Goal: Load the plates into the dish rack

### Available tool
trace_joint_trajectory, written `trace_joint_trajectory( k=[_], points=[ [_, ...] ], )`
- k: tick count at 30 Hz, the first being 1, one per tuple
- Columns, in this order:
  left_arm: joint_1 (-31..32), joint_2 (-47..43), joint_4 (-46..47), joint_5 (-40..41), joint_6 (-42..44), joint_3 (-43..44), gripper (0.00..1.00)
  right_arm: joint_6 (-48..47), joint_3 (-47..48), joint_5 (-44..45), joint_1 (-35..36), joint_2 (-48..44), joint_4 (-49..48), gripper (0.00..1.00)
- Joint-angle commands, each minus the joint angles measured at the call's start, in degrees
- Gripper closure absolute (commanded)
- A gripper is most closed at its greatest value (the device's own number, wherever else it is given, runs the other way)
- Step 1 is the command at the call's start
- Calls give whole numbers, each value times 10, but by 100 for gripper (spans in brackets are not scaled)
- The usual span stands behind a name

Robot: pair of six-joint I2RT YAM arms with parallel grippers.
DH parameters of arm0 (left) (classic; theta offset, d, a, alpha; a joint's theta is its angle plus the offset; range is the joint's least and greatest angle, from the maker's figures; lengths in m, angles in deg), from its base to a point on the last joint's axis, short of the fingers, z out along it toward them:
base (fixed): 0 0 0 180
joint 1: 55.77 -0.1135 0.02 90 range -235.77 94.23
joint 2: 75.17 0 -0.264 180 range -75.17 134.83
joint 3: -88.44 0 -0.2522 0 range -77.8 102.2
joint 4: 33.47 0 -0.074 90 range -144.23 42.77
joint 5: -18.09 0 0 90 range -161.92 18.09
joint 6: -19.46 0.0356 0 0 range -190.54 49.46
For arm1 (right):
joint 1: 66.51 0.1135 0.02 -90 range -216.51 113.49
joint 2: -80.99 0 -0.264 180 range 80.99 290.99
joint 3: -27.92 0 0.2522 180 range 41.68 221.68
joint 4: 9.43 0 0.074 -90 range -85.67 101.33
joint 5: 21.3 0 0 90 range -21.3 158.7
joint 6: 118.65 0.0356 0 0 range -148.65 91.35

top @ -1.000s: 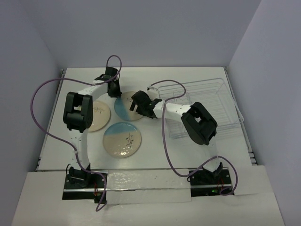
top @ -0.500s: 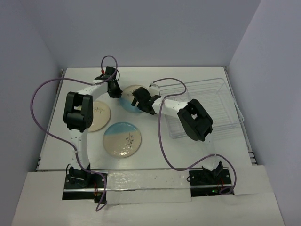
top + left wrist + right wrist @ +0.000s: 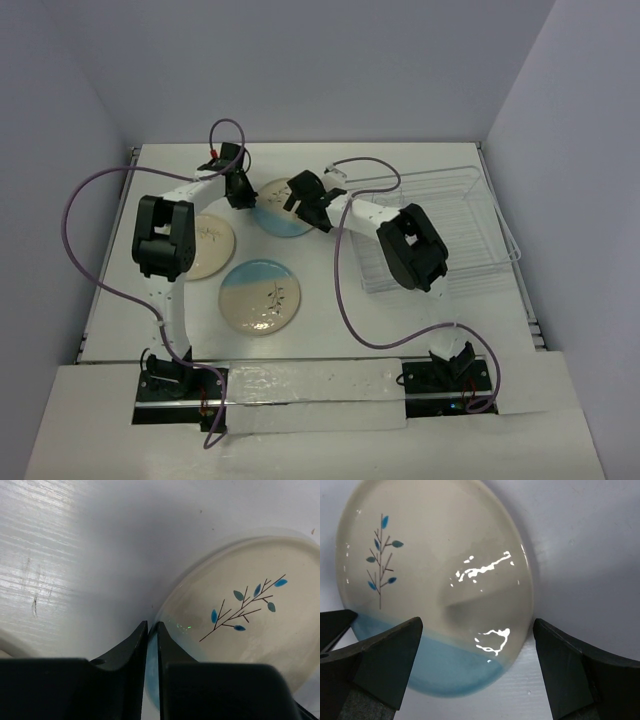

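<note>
- far plate point(image 3: 278, 208) point(image 3: 250, 630) point(image 3: 435, 580): half blue, half cream with a sprig drawing. it is at the far middle of the table point(image 3: 400, 320), just left of the rack point(image 3: 430, 230). it looks tipped, with a shadow under its rim.
- left gripper point(image 3: 243, 195) point(image 3: 151, 627): the jaws are nearly closed and pinch the far plate's left rim. a strip of blue glaze shows in the thin gap between the fingers.
- right gripper point(image 3: 305, 200) point(image 3: 477, 625): the jaws are spread wide at the far plate's right side. one finger is over the plate, the other outside its right rim, and they grip nothing. whether a finger touches the rim cannot be told.
- cream plate point(image 3: 205, 245): it lies flat on the left, near the left arm's elbow.
- near plate point(image 3: 263, 296): blue and cream, it lies flat and is the closest of the three to the bases.
- rack: thin wire on a clear tray, on the right half of the table. all three plates are outside it.
</note>
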Motion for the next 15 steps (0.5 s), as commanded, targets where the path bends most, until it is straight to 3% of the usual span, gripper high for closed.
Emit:
trace_joint_trajectory(
  k=[1,5,9,11,15],
  points=[
    [-19,18,-66,15,21,-37,90,10,54,-26,-4,30,4,1],
    [-20,23,-75,27,20,-33,100,13,81,-45,-4,48,4,8],
    [-19,26,-71,19,23,-33,100,14,88,-35,-3,40,-6,23],
    [-19,25,-70,18,24,-34,100,12,69,-33,-3,18,-53,30],
    [-18,21,-66,15,26,-38,100,6,24,-53,-3,-15,-145,34]
  ],
)
